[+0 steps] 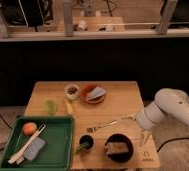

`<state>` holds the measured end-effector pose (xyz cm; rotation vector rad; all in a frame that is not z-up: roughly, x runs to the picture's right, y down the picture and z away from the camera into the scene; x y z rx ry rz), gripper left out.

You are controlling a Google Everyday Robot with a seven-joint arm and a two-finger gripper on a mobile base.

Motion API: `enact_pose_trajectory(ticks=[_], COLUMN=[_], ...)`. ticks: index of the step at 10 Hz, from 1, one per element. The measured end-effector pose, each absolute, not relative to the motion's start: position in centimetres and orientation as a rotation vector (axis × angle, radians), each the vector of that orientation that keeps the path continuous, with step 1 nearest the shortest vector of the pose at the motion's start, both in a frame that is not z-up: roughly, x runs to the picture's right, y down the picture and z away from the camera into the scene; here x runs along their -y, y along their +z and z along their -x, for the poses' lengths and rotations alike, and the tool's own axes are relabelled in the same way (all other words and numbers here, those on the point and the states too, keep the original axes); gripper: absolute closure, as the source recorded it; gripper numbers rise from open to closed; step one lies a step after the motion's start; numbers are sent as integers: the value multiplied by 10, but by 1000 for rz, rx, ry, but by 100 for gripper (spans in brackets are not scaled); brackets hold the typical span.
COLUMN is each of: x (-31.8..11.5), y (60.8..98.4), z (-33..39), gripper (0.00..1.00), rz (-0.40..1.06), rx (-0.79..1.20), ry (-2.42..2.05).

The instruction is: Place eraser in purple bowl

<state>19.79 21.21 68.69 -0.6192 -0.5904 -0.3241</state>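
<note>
The eraser (116, 147), a small tan-brown block, lies inside the very dark purple bowl (128, 154) at the front of the wooden table. My gripper (144, 137) hangs at the end of the white arm (172, 107), just right of the bowl and a little above the table. It is apart from the eraser and holds nothing that I can see.
A fork (105, 125) lies behind the bowl. A dark cup (86, 143) stands left of it. A green tray (58, 161) holds an orange (30, 128) and a grey-blue pad (34, 149). An orange-red dish (87, 98) and a small white bowl (72, 91) sit at the back.
</note>
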Motion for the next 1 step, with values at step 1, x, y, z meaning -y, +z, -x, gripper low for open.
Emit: enact_pose_trajectory(ticks=[1], x=[-211], y=[689], z=[-200], gripper=[20], rz=[617], rx=[583], ry=[-315])
